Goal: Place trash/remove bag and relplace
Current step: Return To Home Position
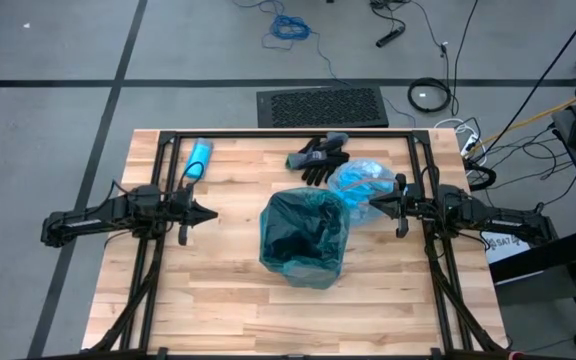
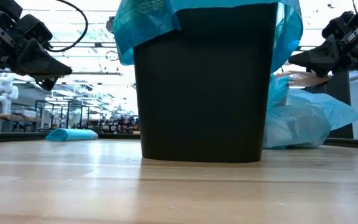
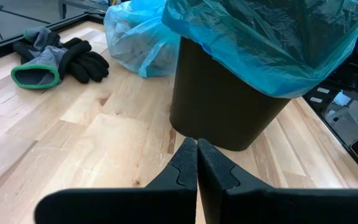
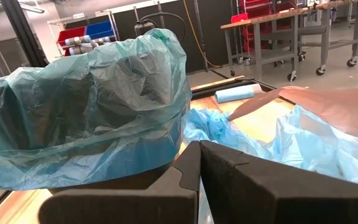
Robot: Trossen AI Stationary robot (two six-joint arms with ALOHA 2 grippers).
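Observation:
A black bin (image 1: 303, 240) lined with a blue bag (image 3: 272, 43) stands upright on its base at mid-table. Behind it, toward the right, a second blue bag (image 1: 361, 180) lies bulging on the wood. Its film hides the trash, and a brownish sheet (image 4: 328, 106) rests on top of it. My left gripper (image 1: 211, 213) hovers shut left of the bin, fingers pointing at it. My right gripper (image 1: 373, 203) hovers shut to the bin's right, above the near edge of the lying bag. Neither gripper touches anything.
A pair of black gloves (image 1: 318, 157) lies behind the bin near the far edge. A blue roll of bags (image 1: 198, 160) lies at the far left. A black frame rail (image 1: 288, 135) runs along the table's far edge. Bare wood spreads in front of the bin.

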